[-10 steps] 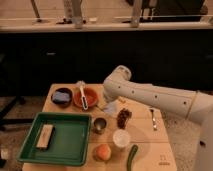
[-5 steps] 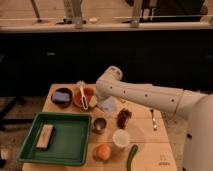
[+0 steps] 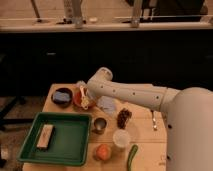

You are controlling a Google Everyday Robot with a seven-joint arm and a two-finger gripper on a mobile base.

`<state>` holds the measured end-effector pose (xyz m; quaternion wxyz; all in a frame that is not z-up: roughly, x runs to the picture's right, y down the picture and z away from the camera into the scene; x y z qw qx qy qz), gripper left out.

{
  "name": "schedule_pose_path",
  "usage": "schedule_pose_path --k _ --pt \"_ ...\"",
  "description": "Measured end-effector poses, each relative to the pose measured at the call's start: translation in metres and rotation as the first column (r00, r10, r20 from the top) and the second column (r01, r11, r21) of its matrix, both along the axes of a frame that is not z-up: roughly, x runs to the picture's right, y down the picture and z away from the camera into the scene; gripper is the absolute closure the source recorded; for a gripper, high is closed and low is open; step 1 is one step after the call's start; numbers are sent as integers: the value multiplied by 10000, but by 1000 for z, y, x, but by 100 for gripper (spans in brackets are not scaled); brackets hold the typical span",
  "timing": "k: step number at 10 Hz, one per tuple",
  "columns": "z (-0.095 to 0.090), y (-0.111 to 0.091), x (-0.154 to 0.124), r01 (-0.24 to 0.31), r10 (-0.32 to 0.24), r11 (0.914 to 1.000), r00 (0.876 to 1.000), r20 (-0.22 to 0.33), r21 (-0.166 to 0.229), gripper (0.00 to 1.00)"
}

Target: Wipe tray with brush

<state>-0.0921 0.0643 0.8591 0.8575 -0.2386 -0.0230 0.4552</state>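
Observation:
The green tray (image 3: 70,150) lies at the table's front left, with a tan block (image 3: 45,136) lying in its left half. The white brush (image 3: 83,98) rests in the orange bowl (image 3: 76,101) behind the tray, its handle sticking up out of the bowl. My white arm reaches in from the right, and my gripper (image 3: 87,91) hangs right over the bowl, close to the brush. The gripper is open and I see nothing held in it. The arm's end hides part of the bowl.
A dark bowl (image 3: 62,96) sits left of the orange one. Around the middle stand a metal cup (image 3: 99,124), a white cup (image 3: 121,137), a brown object (image 3: 123,117) and a pale blue packet (image 3: 107,104). An orange fruit (image 3: 103,151), a green vegetable (image 3: 132,156) and a fork (image 3: 154,120) lie nearer the front and right.
My arm has swung left across the table, bringing the gripper from the middle to over the orange bowl and the brush. The tray and other items have not moved.

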Motion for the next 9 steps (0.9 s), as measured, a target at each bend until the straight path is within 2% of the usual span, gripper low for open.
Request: schedule_pose_path --k 2,5,9 --pt "11 4 -23 235 -233 9995 9997 106 -192 20" --pt "22 2 -38 512 -508 9982 9986 141 -299 20" --pt "33 -5 -42 638 -636 9973 9980 74 -365 20"
